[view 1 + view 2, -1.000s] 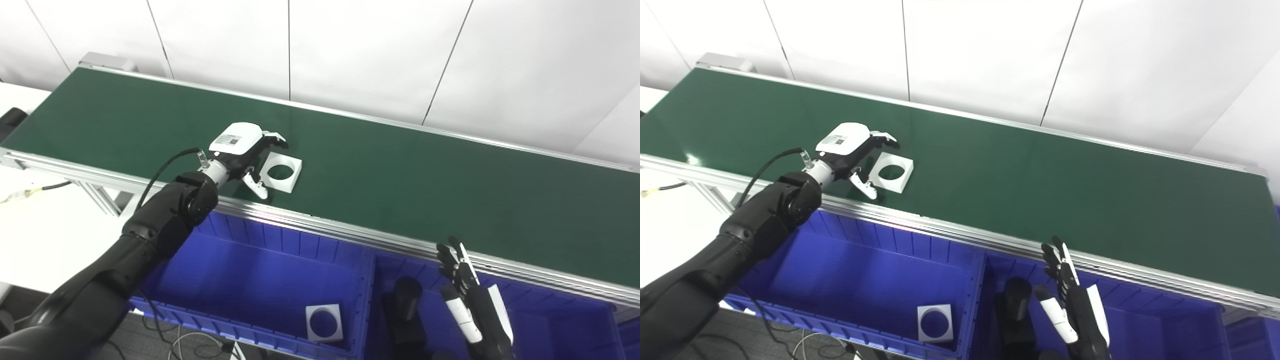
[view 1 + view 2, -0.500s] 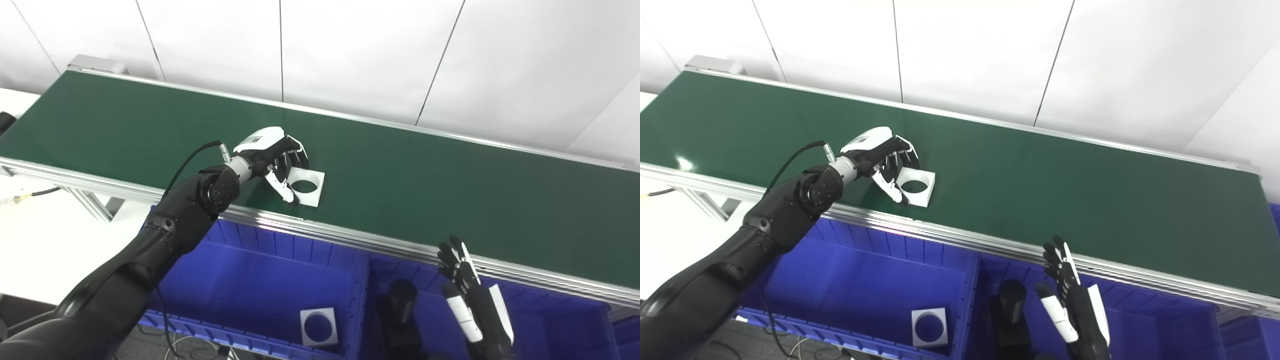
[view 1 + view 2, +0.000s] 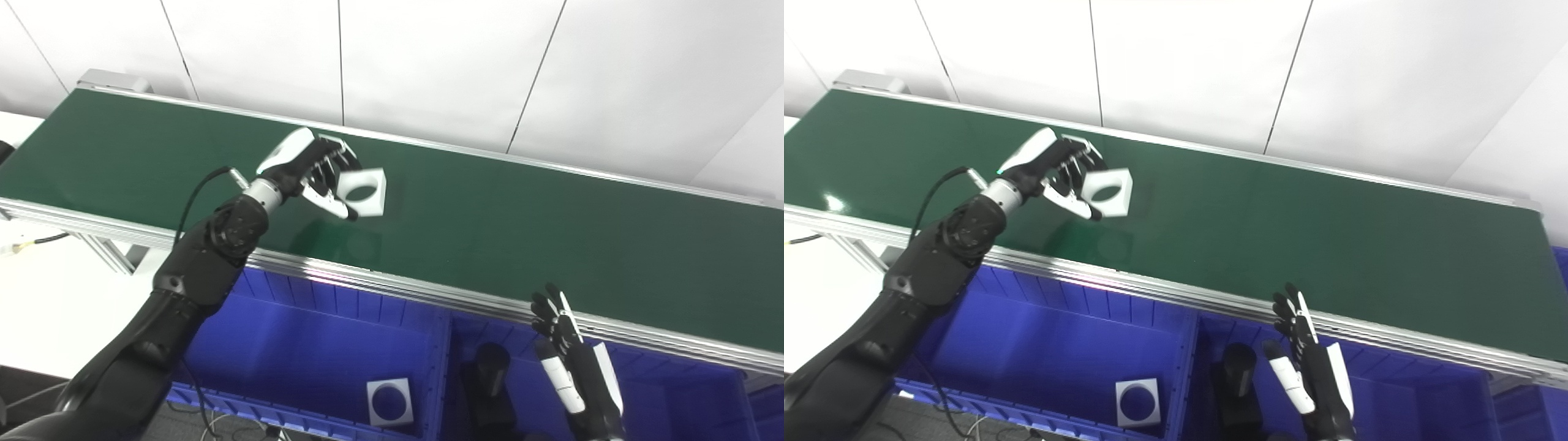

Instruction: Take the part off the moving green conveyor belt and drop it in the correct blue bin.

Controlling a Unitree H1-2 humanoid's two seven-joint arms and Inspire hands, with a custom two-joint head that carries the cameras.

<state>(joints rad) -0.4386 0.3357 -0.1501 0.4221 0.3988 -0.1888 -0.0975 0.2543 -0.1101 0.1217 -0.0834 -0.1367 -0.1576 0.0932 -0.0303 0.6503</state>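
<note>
Left hand (image 3: 309, 171) now has the part (image 3: 362, 192) pinched at its left edge between fingers (image 3: 331, 165) and thumb, and the part is off the belt (image 3: 520, 226). Half a second ago it lay flat on the belt with the hand just closing round it; now it hangs tilted in the air, its dim reflection on the belt below the hand. Pick looks done; the drop is left.

Left arm is stretched up and over the belt's near rail, wrist raised, palm toward the part.

Below and toward the robot from the hand sits the left bin (image 3: 294, 361), with a matching square holed piece (image 3: 390, 402) in its near corner, so likely that is the target. To its right, the right bin (image 3: 692, 392) holds a dark object (image 3: 493, 383).

Right hand (image 3: 576, 367) hangs over the right bin, fingers spread, empty, well apart from the part.
</note>
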